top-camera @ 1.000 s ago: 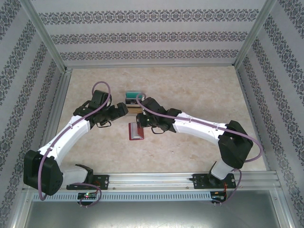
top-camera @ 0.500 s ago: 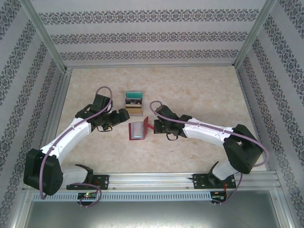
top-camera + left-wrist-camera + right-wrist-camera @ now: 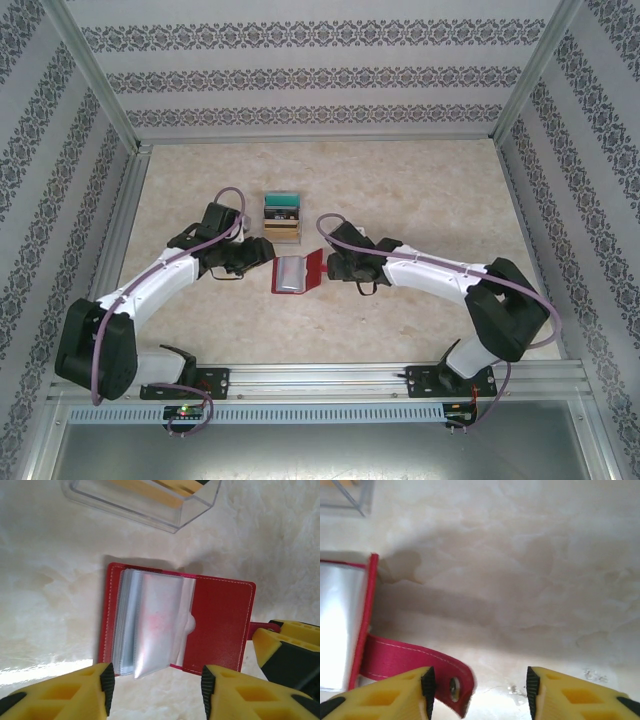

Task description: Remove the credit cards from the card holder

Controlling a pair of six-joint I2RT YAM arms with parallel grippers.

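The red card holder (image 3: 297,272) lies open on the table, its right cover still tilted up and its clear plastic sleeves (image 3: 150,625) fanned over the left half. I cannot make out credit cards inside the sleeves. My left gripper (image 3: 156,690) hovers at the holder's left edge, open, its yellow fingers (image 3: 95,692) flanking the sleeves' near edge without touching. My right gripper (image 3: 479,692) is at the holder's right side, open. The red closing tab (image 3: 415,662) with its metal snap curls up beside the right gripper's left finger, not pinched.
A clear plastic box (image 3: 283,215) holding upright cards stands just behind the holder, its corner (image 3: 165,510) close to the holder's far edge. Beige marble-pattern tabletop (image 3: 420,190) spreads to the right, with an aluminium frame and patterned walls around it.
My right gripper pulled the tab to the right, folding the holder's cover open, then let go of it. My left gripper moved nearer to the holder's left edge and narrowed its jaws.
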